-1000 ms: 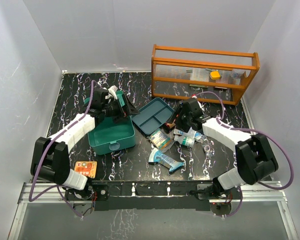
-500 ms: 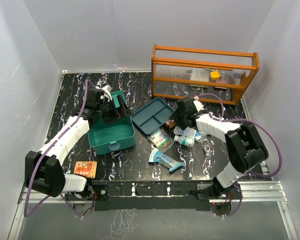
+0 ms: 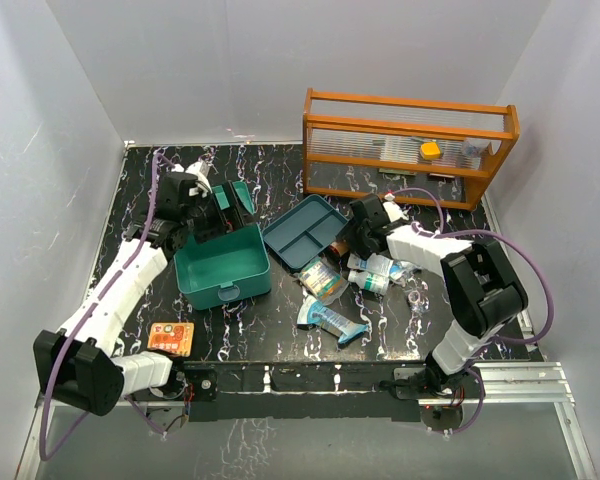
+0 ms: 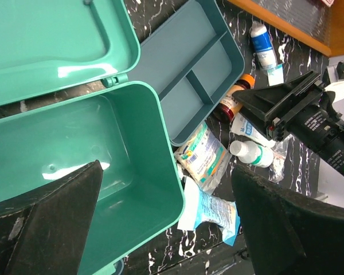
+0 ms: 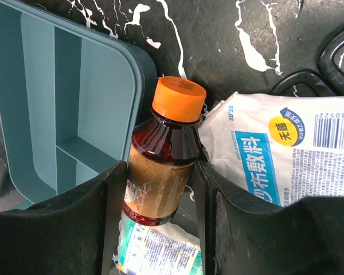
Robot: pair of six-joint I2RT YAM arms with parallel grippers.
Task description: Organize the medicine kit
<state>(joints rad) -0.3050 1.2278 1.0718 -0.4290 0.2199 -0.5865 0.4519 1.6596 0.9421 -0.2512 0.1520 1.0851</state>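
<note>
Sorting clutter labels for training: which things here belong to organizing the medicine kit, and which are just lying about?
Job: medicine kit box, insert tray, brown bottle, white bottle, white packet, blue pouch.
Lying about: orange rack, orange card.

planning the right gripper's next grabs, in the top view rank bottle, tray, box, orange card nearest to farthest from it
1. bottle, between the right gripper fingers
2. tray, just to its left
3. box, further left, lid open
4. card, near left corner of the table, farthest

Tray [image 3: 305, 235] between box [image 3: 225, 285] and bottle [image 5: 160, 172]
</note>
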